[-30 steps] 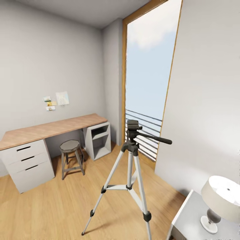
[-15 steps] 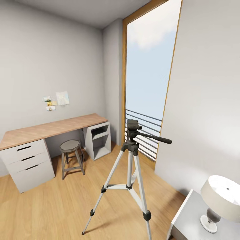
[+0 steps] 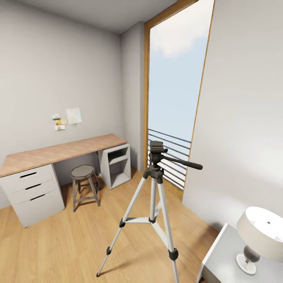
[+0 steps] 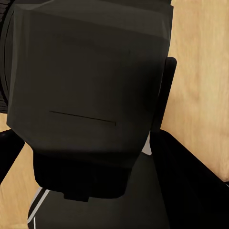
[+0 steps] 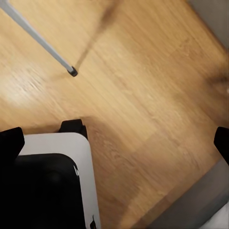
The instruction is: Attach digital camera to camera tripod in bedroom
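Left wrist view: big black boxy body, the digital camera (image 4: 90, 95), sits right at the lens between dark finger shapes, wood floor behind; left gripper looks clamped on it. Right wrist view: right gripper's fingertips (image 5: 12, 140) at far frame edges, spread wide, holding nothing; a tripod foot on planks upper left. Head view: camera tripod (image 3: 154, 196) stands centre frame, pan handle pointing right; lamp (image 3: 261, 236) lower right; stool (image 3: 83, 184), desk (image 3: 59, 153) left; tall window (image 3: 175, 90) beyond.

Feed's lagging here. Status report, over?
Left gripper shut on digital camera. Right gripper open, empty. Camera tripod ahead, head bare; nothing between.
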Robot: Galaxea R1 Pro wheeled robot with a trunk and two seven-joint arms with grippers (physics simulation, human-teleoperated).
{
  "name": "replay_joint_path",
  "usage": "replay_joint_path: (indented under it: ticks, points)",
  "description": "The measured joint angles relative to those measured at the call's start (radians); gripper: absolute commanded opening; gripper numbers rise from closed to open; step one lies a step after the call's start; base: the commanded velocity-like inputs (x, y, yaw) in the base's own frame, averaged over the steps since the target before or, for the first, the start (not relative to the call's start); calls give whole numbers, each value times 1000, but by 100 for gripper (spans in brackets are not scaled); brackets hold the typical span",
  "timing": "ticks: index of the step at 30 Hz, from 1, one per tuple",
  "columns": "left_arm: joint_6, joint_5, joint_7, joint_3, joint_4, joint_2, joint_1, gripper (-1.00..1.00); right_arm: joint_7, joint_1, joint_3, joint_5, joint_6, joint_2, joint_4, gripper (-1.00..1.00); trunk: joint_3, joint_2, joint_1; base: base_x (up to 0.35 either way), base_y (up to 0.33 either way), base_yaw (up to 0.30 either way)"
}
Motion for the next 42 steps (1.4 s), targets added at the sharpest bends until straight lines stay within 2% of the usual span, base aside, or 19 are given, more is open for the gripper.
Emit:
replay_joint_path:
  ticks: [28,42]
  points:
    - [0,5,0,-2,-4,13,0,-100,-1,-2,-3,-1,-6,6,-4,100,-1,0,0,0,0,0]
    - [-6,8,2,-3,-2,10,0,-100,-3,-1,-2,0,-8,3,-3,100,-19,0,0,0,0,0]
